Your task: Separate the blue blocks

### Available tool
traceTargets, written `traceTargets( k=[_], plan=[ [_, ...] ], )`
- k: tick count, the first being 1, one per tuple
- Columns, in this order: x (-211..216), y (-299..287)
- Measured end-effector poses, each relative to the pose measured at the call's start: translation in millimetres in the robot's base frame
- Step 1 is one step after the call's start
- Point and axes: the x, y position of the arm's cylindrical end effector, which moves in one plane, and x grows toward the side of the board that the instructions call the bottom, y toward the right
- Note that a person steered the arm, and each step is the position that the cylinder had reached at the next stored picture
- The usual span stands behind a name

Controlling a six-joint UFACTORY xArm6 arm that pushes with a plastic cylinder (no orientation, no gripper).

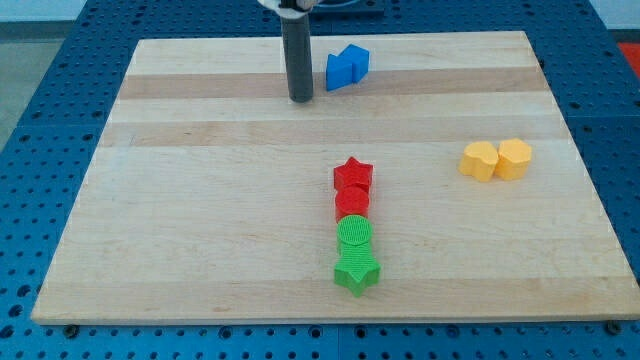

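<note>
Two blue blocks touch each other near the view's top: a left blue block (340, 70) and a right blue block (357, 60), shapes hard to make out. My tip (301, 99) rests on the board just to the left of the left blue block, a small gap apart from it. The dark rod rises straight up out of the view's top.
A red star (353, 175), a red block (352, 203), a green round block (355, 235) and a green star (357, 272) form a column at centre bottom. Two yellow blocks (479, 160) (514, 158) touch at the view's right. The wooden board (200, 200) lies on a blue perforated table.
</note>
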Motion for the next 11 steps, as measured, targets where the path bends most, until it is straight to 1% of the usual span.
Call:
traceTargets(
  k=[1, 2, 3, 4, 5, 6, 7, 8, 9, 10, 11],
  plan=[
    [-47.1, 3.4],
    [-49.2, 34.3],
    [-37.6, 62.0],
    [-31.1, 63.8],
    [-29.7, 85.4],
    [-15.3, 114.8],
    [9.4, 144.0],
    [24.3, 153.1],
    [21.8, 137.2],
    [-0.7, 108.7],
    [-33.8, 89.9]
  ],
)
